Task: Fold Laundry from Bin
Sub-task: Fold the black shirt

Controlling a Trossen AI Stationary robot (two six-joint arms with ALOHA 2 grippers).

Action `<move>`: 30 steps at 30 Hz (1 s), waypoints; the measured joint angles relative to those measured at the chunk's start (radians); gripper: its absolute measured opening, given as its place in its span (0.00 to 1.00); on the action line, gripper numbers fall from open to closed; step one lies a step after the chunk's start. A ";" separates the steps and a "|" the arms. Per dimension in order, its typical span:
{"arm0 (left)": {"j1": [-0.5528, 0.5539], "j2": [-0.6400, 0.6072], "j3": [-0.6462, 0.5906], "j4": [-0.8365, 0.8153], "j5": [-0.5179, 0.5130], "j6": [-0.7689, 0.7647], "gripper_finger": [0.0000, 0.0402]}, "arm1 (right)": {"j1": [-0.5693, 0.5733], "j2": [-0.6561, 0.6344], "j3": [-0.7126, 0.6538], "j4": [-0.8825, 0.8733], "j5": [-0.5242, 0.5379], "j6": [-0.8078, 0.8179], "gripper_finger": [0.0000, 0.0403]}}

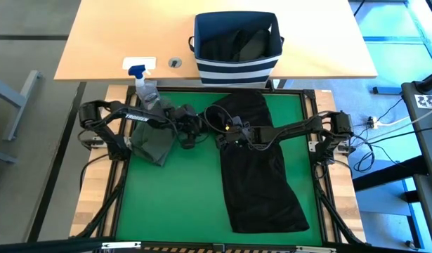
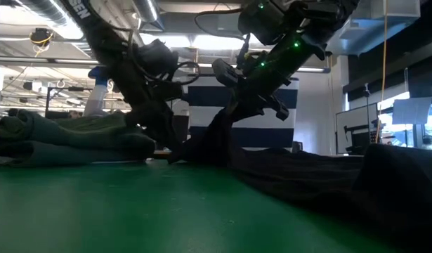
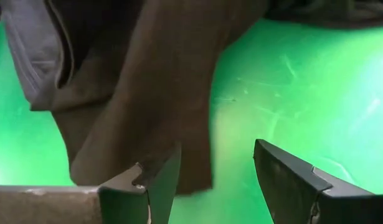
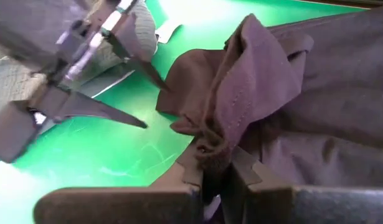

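Garment-wise, you've got the black piece (image 1: 261, 172) spread long down the green mat (image 1: 180, 204), top end bunched and wrinkled. Your right gripper (image 4: 217, 177) is clamped on that bunched edge, lifting it a bit. Left gripper (image 3: 213, 180) hangs w/ fingers apart, nothing in them, just beside the olive piece (image 1: 151, 144), which lies folded at mat's left. Bin (image 1: 237, 48) sits on the desk behind, dark cloth inside.

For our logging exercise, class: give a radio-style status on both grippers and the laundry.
Left gripper open, beside black garment. Right gripper shut on its bunched edge. Folded olive garment at mat's left. More laundry in bin. Nothing in the way.
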 joint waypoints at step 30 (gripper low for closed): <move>0.070 -0.024 0.278 -0.059 0.002 0.131 0.00 | 0.000 0.000 0.000 -0.052 -0.009 0.082 0.06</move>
